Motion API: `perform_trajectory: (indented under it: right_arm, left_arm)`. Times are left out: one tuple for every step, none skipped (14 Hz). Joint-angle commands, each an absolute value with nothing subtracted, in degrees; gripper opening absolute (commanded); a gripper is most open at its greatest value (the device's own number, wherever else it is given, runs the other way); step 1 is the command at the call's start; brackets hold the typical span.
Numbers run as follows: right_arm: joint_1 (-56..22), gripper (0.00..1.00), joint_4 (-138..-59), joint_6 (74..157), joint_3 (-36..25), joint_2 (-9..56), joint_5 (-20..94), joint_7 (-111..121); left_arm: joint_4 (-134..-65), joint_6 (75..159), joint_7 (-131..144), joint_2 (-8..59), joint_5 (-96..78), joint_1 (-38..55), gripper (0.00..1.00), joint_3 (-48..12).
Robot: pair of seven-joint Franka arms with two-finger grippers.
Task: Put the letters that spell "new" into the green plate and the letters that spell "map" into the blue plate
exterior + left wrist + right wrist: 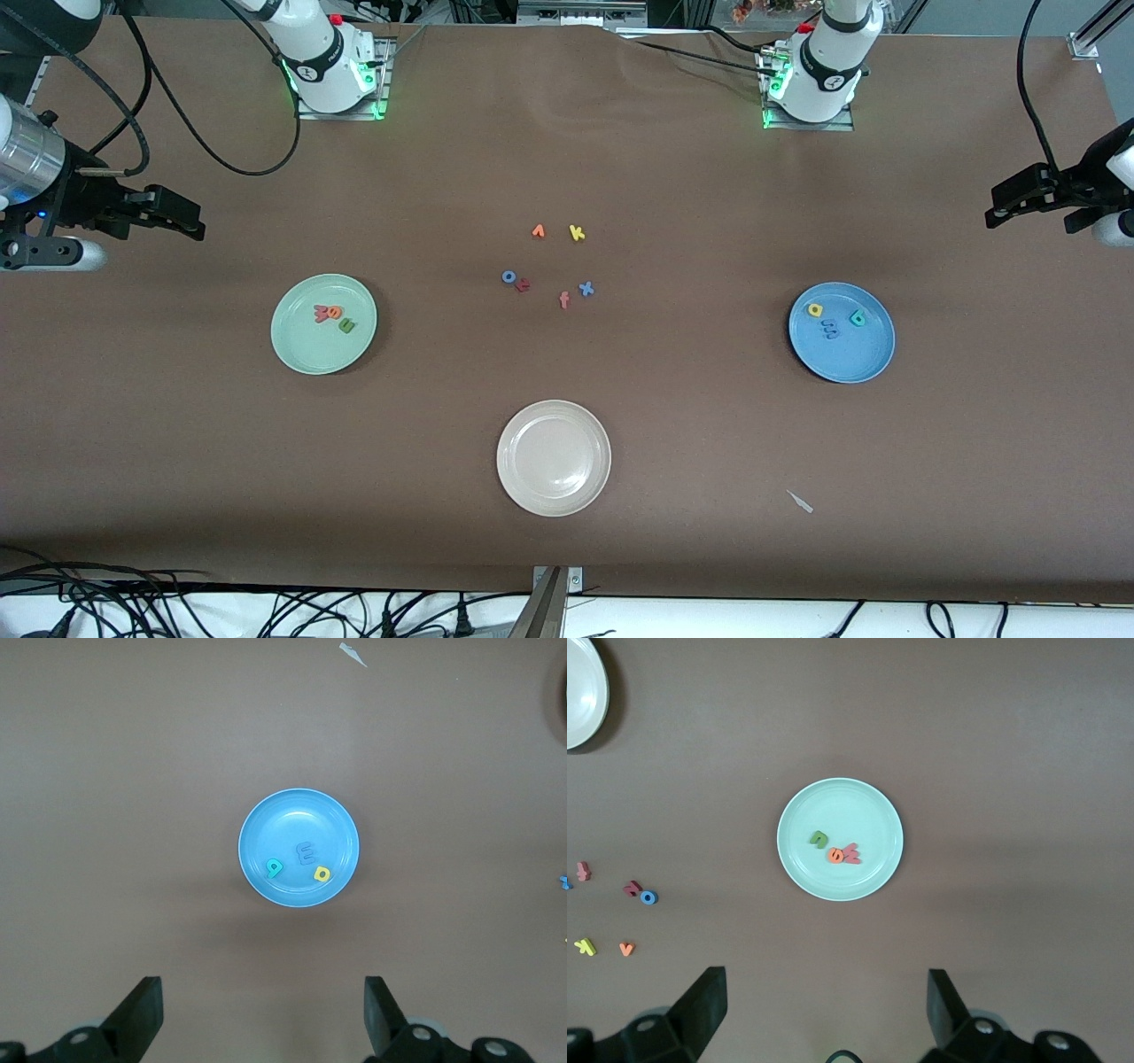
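Both claws hang released with nothing in them: the left gripper (261,1014) above the table's left-arm end, the right gripper (824,1010) above the right-arm end, each well off from its plate. Brown table cloth (709,496) stretches wide and bare around everything.

Toward the right arm sits the green plate (297,350), pale mint, holding the salmon w (322,312), orange e (334,313) and olive n (346,325) (the w and e touching). Toward the left arm, the blue plate (842,363) holds the yellow a (815,309), blue m (829,330) and teal p (858,317), slightly apart.

Nearest the front camera lies a beige plate (554,492). Six leftover letters (577,233) cluster mid-table between the coloured plates, clear of every rim.
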State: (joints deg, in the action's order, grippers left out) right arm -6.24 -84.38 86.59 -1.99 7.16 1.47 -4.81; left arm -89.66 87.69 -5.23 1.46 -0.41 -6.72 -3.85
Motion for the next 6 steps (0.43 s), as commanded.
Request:
perform_trajectory:
  right_arm:
    - [-6.2,1.0,-82.9,85.3,-1.8,7.6,0.8,-4.2]
    - [-6.2,1.0,-82.9,85.3,-1.9,7.6,0.8,-4.1]
    - [-6.2,1.0,-82.9,85.3,-1.9,7.6,0.8,-4.1]
    - [-6.2,1.0,-82.9,85.3,-1.9,7.6,0.6,-4.0]
    - [-6.2,1.0,-82.9,85.3,-1.9,7.8,0.7,-4.0]
    - [-6.2,1.0,-82.9,85.3,-1.9,7.8,0.8,-4.1]
  left_arm:
    - [-89.5,87.1,-5.7,1.3,-1.1,-6.5,1.0,-3.7]
    - [-89.6,87.0,-5.7,1.3,-1.1,-6.5,1.0,-3.7]
    - [-89.5,87.0,-5.7,1.3,-1.1,-6.5,1.0,-3.7]
    - [-89.5,86.9,-5.7,1.3,-1.1,-6.5,1.0,-3.7]
    - [-89.6,86.8,-5.7,1.3,-1.1,-6.5,1.0,-3.7]
    - [-89.5,86.8,-5.7,1.3,-1.1,-6.5,1.0,-3.7]
